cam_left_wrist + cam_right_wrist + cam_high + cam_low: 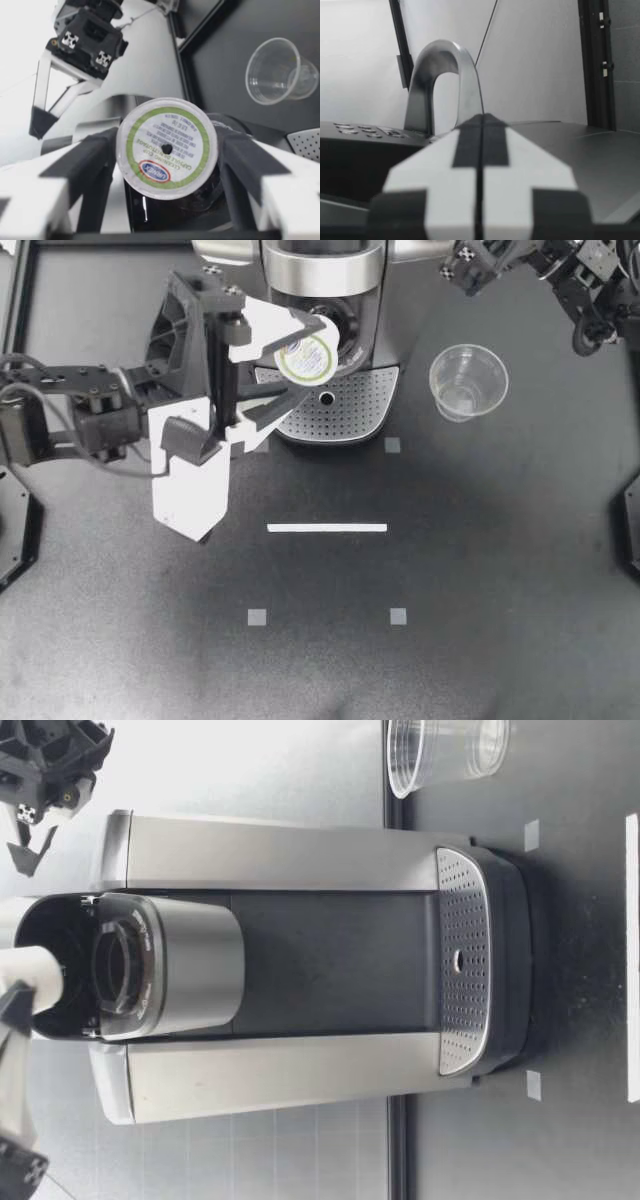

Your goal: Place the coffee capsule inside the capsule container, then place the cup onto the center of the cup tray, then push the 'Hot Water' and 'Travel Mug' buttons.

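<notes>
Your left gripper (309, 356) squeezes the coffee capsule (303, 361), your right gripper (458, 268) is closed empty, and letting go early could miss the capsule container (348, 322) at 2 o'clock.

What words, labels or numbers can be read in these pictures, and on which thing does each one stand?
Green-ringed white round lid of the coffee capsule, held in my left gripper: small print and an oval logo, upside down; I do not quote it.
Dark buttons on the coffee machine: labels too blurred to read.
</notes>
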Controlling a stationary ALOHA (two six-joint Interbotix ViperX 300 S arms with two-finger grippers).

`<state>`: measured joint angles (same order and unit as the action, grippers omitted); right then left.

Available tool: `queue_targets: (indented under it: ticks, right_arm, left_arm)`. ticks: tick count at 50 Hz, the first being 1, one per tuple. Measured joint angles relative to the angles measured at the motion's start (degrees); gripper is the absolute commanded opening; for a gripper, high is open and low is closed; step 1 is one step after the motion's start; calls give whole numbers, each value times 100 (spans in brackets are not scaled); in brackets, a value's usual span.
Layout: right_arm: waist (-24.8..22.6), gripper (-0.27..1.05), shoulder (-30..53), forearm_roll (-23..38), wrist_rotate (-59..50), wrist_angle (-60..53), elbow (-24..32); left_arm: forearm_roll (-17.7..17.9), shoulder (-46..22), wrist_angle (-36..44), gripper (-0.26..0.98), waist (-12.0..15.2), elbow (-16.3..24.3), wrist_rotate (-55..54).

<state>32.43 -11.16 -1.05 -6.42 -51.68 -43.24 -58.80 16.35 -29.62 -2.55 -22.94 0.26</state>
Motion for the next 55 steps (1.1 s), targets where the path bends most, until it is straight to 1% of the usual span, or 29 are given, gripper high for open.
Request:
queue_targets:
  ticks: [9, 18, 34, 40, 44, 52, 55]
  right_arm:
    - [0, 2, 0, 0, 0, -35, -44]
    - [0, 2, -18, 0, 0, -105, -105]
    - [0, 2, -26, -9, 0, -132, -167]
    - [0, 2, -26, 0, 0, -141, -185]
    - [0, 2, -26, 0, 0, -132, -185]
    - [0, 2, -26, 0, 0, -141, -193]
    - [0, 2, -26, 0, 0, -141, -193]
  left_arm:
    - [-44, -62, -9, 52, 114, -44, -62]
    - [-44, -141, 18, 52, 158, -62, -79]
    - [-44, -325, 79, 53, 360, -62, -88]
    - [-44, -352, 79, 53, 387, -53, -97]
    - [-44, -369, 88, 57, 387, -53, -88]
    - [-44, -431, 88, 72, 396, 0, -97]
    - [-44, -431, 79, 74, 404, 35, -97]
